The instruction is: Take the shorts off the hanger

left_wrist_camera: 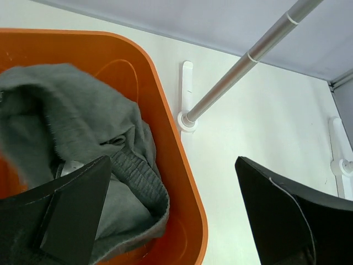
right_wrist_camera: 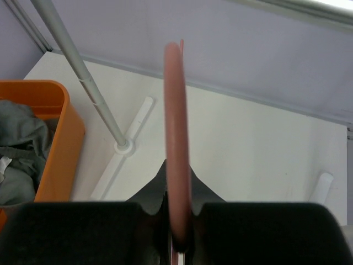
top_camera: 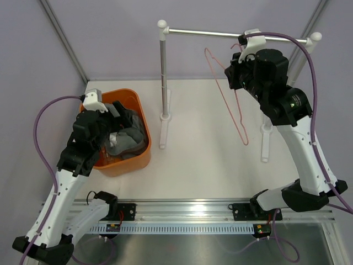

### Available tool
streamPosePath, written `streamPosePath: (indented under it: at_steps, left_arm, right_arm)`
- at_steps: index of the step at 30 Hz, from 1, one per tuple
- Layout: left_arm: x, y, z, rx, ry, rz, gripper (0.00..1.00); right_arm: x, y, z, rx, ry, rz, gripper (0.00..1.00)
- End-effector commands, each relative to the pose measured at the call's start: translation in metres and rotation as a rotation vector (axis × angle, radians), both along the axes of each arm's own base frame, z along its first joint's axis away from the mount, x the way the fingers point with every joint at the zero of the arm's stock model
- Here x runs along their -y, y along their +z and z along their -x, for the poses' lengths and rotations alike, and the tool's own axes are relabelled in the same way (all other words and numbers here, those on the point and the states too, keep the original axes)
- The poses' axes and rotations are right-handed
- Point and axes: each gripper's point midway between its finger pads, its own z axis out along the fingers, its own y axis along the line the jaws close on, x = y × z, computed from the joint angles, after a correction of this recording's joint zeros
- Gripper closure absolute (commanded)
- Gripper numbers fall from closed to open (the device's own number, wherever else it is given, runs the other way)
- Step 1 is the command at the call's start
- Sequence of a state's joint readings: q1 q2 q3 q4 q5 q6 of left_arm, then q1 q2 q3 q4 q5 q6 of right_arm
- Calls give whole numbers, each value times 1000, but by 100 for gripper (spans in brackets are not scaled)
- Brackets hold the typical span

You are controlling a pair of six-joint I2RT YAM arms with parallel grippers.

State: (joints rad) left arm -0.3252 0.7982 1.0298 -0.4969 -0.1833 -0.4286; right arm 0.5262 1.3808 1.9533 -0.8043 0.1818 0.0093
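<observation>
- shorts (top_camera: 126,139): from above we see part only, the near side under the left arm (top_camera: 83,144).
- orange basket (left_wrist_camera: 176,165): cropped left and below, left wrist view.
- hanger (right_wrist_camera: 176,127): blurred close-up, right wrist view; its lower end we lose inside the right pincer (right_wrist_camera: 177,218).

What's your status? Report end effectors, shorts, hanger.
Left end effector open over orange plastic basket. Right end effector shut on thin pink wire hanger. Dark grey cloth shorts in basket, off hanger.

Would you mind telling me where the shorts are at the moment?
In the top view the shorts lie bunched in the orange basket on the left, under the open left gripper, apart from the hanger on the right.
</observation>
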Motion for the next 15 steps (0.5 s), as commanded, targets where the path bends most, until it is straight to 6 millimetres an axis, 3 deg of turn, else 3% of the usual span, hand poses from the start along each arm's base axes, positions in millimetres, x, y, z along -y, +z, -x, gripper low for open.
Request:
streamPosePath:
  at_steps: [1,8,15]
  left_arm:
    - [7,20,3,42,-73,-35,1]
    - [11,31,4,69,-107,-47,1]
    - [8,39,7,94,-114,-76,1]
  right_arm:
    - [4,27,-10,66,-1,12,100]
    - [13,41,-41,68,-50,2,100]
    - [13,34,-82,45,-94,-10,100]
